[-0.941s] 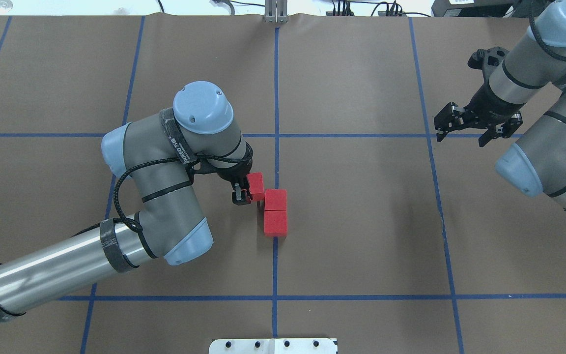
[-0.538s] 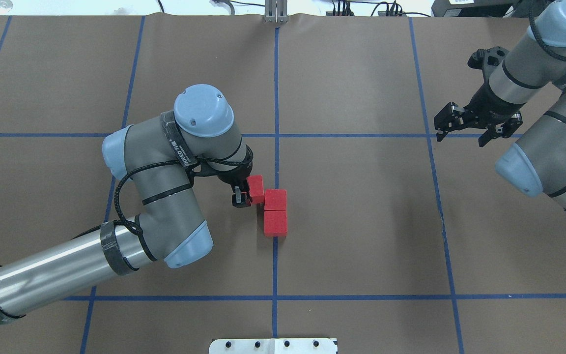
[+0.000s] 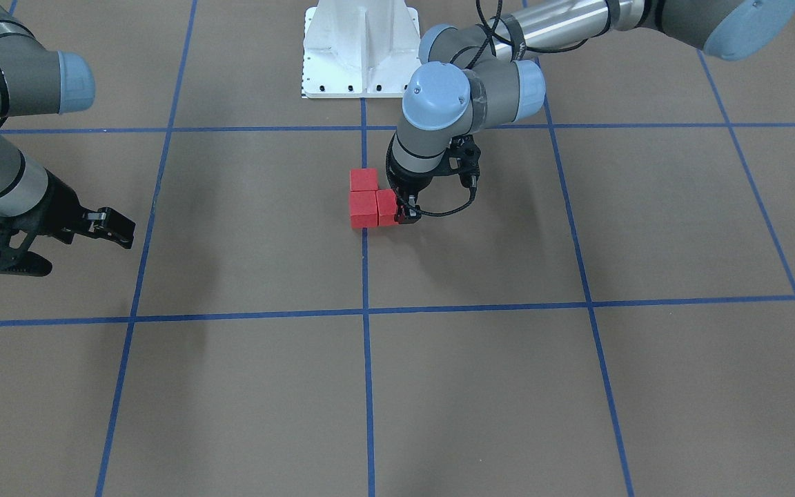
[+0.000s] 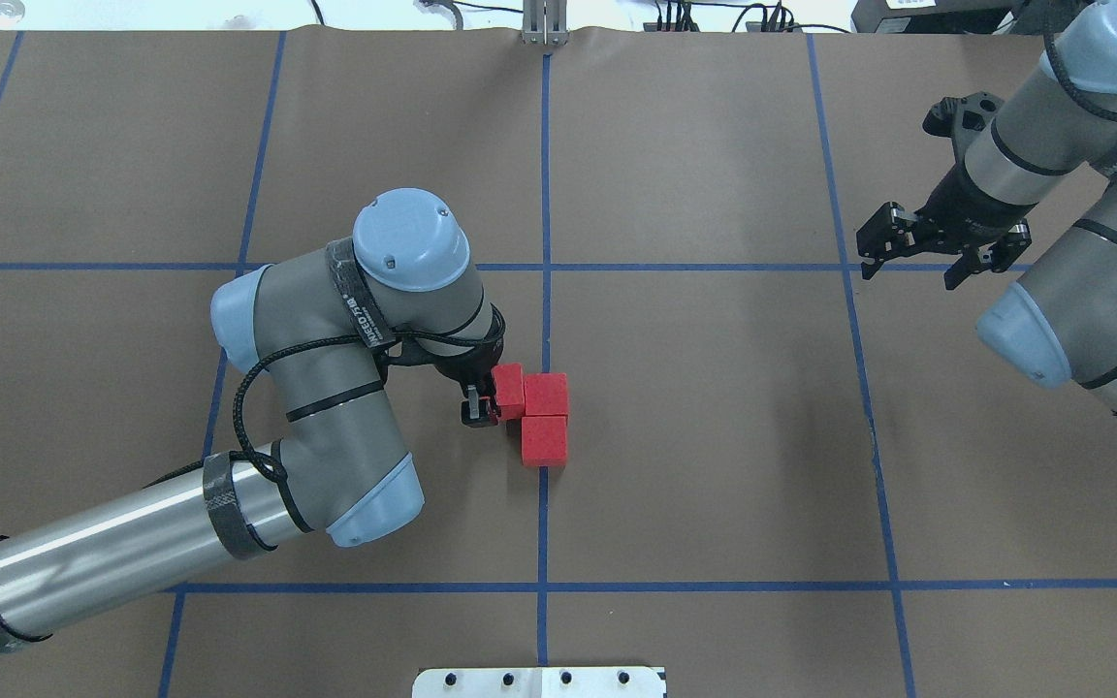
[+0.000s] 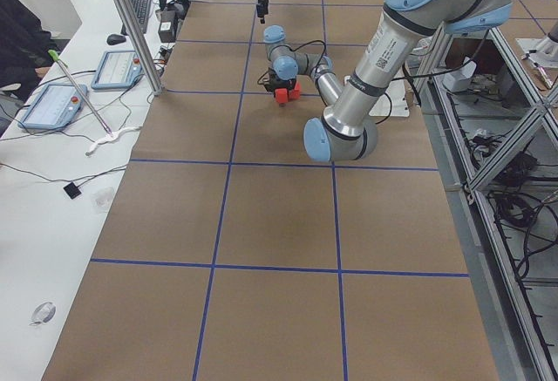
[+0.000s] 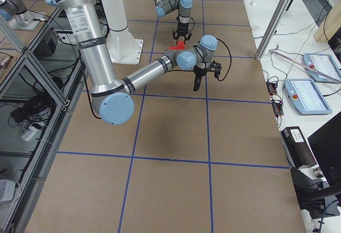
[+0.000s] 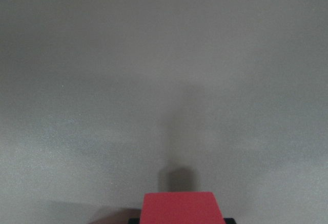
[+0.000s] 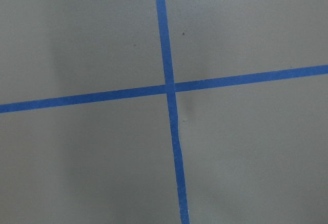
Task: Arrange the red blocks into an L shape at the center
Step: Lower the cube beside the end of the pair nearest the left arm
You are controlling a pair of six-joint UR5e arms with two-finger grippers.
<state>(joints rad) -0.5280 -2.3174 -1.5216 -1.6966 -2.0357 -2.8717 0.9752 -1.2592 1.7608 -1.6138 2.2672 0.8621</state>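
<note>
While my left end effector (image 4: 491, 399) clamps one red block (image 4: 510, 390), its neighbour (image 4: 546, 395) sits touching at 3 o'clock in the overhead view and the last block (image 4: 544, 441) at 5. That pair runs 12-to-6 along the bench (image 4: 714, 436) center (image 4: 543, 320). My right end effector (image 4: 937, 250) hangs spread and empty, well apart near 2 o'clock.

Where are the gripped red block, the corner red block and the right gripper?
gripped red block (image 4: 509, 390): overhead view, its top face.
corner red block (image 4: 546, 395): overhead view, its top face.
right gripper (image 4: 908, 274): overhead view, midway between its open fingertips.
</note>
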